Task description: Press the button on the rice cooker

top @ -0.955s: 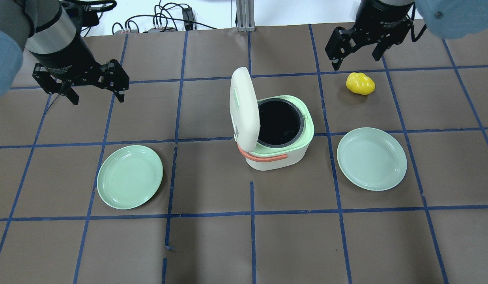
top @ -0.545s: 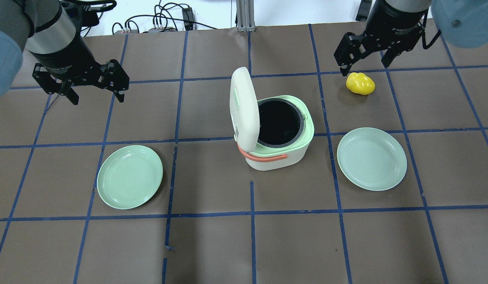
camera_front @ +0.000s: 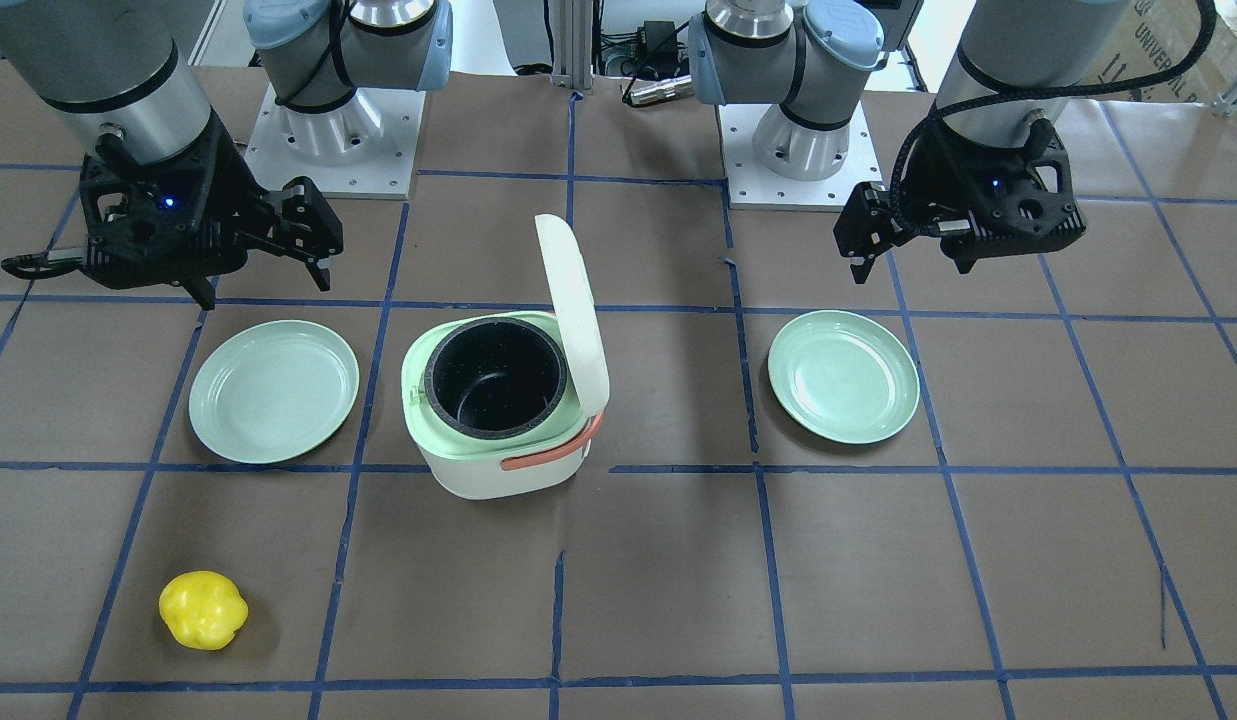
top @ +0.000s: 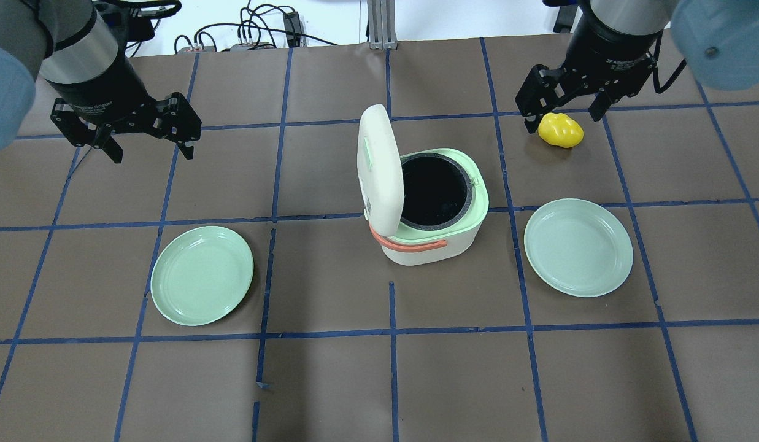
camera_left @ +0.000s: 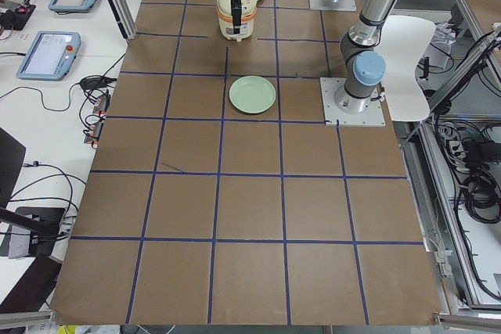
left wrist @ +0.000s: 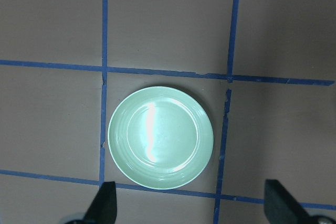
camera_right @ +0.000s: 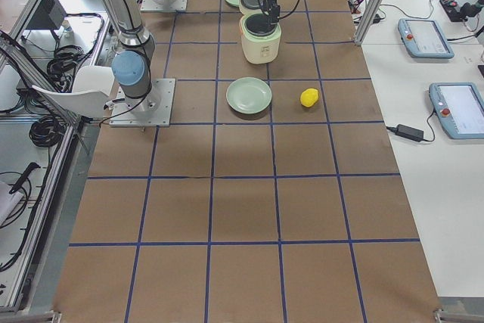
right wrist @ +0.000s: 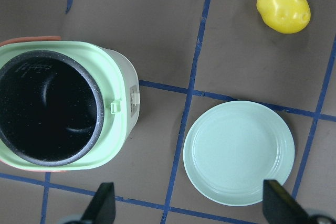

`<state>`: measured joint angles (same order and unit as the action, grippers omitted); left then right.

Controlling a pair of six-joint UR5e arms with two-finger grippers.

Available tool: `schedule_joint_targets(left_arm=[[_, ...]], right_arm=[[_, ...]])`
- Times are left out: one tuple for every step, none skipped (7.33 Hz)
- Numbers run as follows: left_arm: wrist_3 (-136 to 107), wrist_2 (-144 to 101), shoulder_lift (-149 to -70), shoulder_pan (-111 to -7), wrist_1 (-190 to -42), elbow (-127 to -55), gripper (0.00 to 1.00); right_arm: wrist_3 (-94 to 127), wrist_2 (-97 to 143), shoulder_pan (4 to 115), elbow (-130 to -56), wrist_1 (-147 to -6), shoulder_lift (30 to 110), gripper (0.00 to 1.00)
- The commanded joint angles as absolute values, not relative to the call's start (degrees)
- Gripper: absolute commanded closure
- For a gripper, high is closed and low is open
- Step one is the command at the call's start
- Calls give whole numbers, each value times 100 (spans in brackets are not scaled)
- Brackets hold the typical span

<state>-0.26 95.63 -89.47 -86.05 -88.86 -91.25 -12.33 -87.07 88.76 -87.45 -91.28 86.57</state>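
The white and green rice cooker (top: pixel 437 248) stands mid-table with its lid (top: pixel 379 169) swung up and the black pot bare. It also shows in the front view (camera_front: pixel 488 475). In the right wrist view a small white latch button (right wrist: pixel 134 100) sits on the cooker's side wall, facing the right plate. My right gripper (top: pixel 562 118) is open and empty, high above the right of the table, over the gap between the cooker and the right plate. My left gripper (top: pixel 153 153) is open and empty at the far left, well away from the cooker.
A green plate (top: pixel 201 274) lies left of the cooker and another (top: pixel 578 247) right of it. The left wrist view looks straight down on the left plate (left wrist: pixel 160 137). Cables lie past the table's far edge (top: pixel 250 31).
My right gripper has moved a little to the right and back toward the robot, now over the gap between the cooker and the right plate. The left arm and the cooker have not moved.
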Motion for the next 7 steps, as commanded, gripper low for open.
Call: schedule_joint_targets(left_arm=[[-26, 9571, -8947, -8604, -8886, -9123, 0], [-26, 9571, -8947, -8604, -8894, -9123, 0], [-26, 9563, -8947, -8604, -8886, -9123, 0], [-26, 9571, -8947, -8604, -8886, -9123, 0], [-26, 9571, -8947, -8604, -8886, -9123, 0], [-26, 9571, -8947, -8604, -8886, -9123, 0], [-26, 9571, -8947, -8604, -8886, -9123, 0]], right_arm=[[-1291, -8675, 8877, -8780, -9158, 8675, 0], [-1301, -8675, 8851, -8789, -9167, 8666, 0], [-1301, -8692, 8807, -8850, -9167, 8666, 0], [-1292, -8684, 8807, -8877, -9184, 8666, 0], [-1266, -8675, 8833, -8877, -9185, 8675, 0], [-1266, -8666, 8833, -8868, -9185, 8666, 0], [-1248, -8675, 8842, -8877, -9193, 8675, 0]])
